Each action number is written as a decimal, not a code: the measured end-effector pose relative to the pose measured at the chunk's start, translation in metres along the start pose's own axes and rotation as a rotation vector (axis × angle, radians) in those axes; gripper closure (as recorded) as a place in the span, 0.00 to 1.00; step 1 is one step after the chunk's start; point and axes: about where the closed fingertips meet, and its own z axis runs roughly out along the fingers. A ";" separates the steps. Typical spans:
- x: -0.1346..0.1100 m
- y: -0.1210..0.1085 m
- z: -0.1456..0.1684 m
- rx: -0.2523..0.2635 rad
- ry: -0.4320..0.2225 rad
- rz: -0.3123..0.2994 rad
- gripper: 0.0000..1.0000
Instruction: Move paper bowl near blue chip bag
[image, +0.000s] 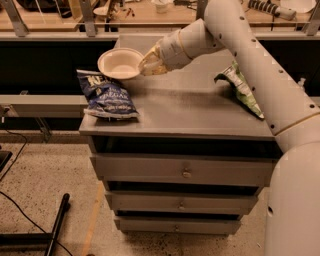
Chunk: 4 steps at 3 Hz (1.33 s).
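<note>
The bowl (119, 62) is over the far left part of the worktop (190, 107), tipped so that its hollow faces us. Its lower rim sits right at the top edge of the blue bag (106, 95). From here I cannot tell whether the two touch.

Nearest to me is the speckled floor (45, 190), with a black pole (57, 225) lying on it at the left and a thin dark cable (15, 152) running past it. The grey cabinet stands on that floor, with three drawers (185, 172) stacked one under another, each with a small round knob.

On the worktop, the blue bag lies flat at the near left corner, crinkled, with its white lettering at the far end. Its near edge reaches the worktop's left front edge. Well apart from it, on the right side, a green bag (242, 89) lies slanting, partly hidden behind the arm (250, 55).

The thick white arm comes in from the right, rises over the green bag and reaches leftward across the far part of the worktop. At its end the hand (148, 63) is opening at the right rim of the bowl, just beyond the blue bag.

To the left of the cabinet a grey ledge (40, 102) runs level with the worktop. Beyond everything, a wooden counter (145, 15) crosses the room, with small objects on it that I cannot make out.
</note>
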 end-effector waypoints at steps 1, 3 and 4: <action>0.001 -0.001 0.003 0.005 0.000 0.000 0.53; -0.002 -0.001 0.010 0.003 -0.011 0.000 0.06; -0.002 -0.001 0.011 0.009 -0.016 0.003 0.00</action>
